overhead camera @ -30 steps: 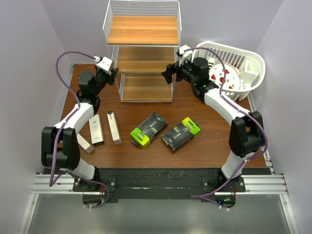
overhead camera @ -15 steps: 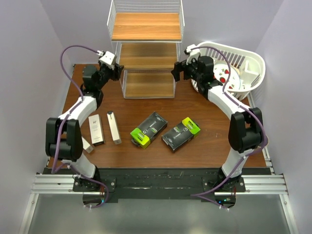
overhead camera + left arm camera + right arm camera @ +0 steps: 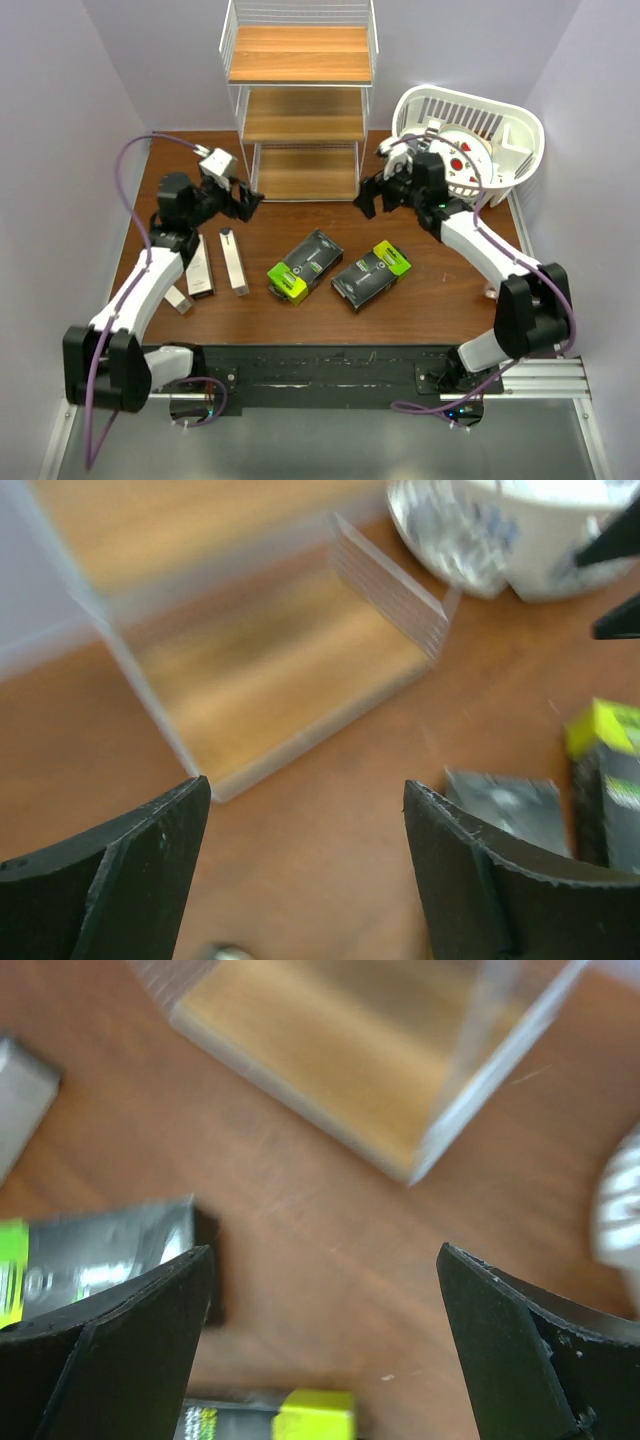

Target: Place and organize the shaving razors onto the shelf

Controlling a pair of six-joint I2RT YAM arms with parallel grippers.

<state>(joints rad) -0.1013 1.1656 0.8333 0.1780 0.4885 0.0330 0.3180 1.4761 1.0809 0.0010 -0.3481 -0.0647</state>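
Note:
The shelf (image 3: 302,115), a white wire rack with three wooden tiers, stands at the back middle of the table with nothing on its tiers. Two black razor packs with lime-green ends (image 3: 304,265) (image 3: 372,273) lie in the table's middle. Slim white cartons (image 3: 198,265) (image 3: 233,262) (image 3: 178,298) lie at the left. My left gripper (image 3: 250,200) hovers open just off the shelf's front left corner; my right gripper (image 3: 365,197) hovers open off the front right corner. Neither holds anything. The left wrist view shows the shelf's bottom tier (image 3: 270,680) and a black pack (image 3: 505,805). The right wrist view shows both packs (image 3: 100,1260) (image 3: 315,1415).
A white slatted basket (image 3: 510,125) holding a round dish stands at the back right, close behind my right arm. The table's right edge (image 3: 520,240) runs beside that arm. A carton's end (image 3: 20,1090) shows at the left of the right wrist view.
The shelf shifted back and squared up early on, then stayed still. Both grippers have drawn away from its sides toward the table's middle. The left gripper has opened wide.

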